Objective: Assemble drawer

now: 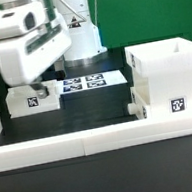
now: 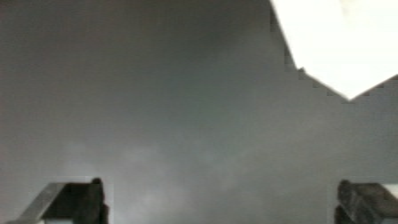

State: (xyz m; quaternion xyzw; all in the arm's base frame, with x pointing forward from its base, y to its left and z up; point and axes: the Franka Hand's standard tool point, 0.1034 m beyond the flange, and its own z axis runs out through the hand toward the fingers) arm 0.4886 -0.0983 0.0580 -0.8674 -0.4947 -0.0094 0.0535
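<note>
Black desk (image 1: 106,107), tray (image 1: 32,100) on the exterior view's left. Your jaws hang near it, wide open and empty; descending misaligned could shove it.

Exterior view bright and soft; wrist view dim, seemingly defocused.

A plain green backdrop (image 1: 140,5) fills the exterior view from 12 to 3 o'clock, flat and evenly lit. Below it lies a matt black worktop (image 1: 108,178), darkest toward the back. A low white strip (image 1: 71,141) crosses the worktop from 9 to 3 o'clock, bright under the light and casting little shadow. In the wrist view the worktop reads dull grey, with a soft pale glare toward 7 o'clock.
</note>
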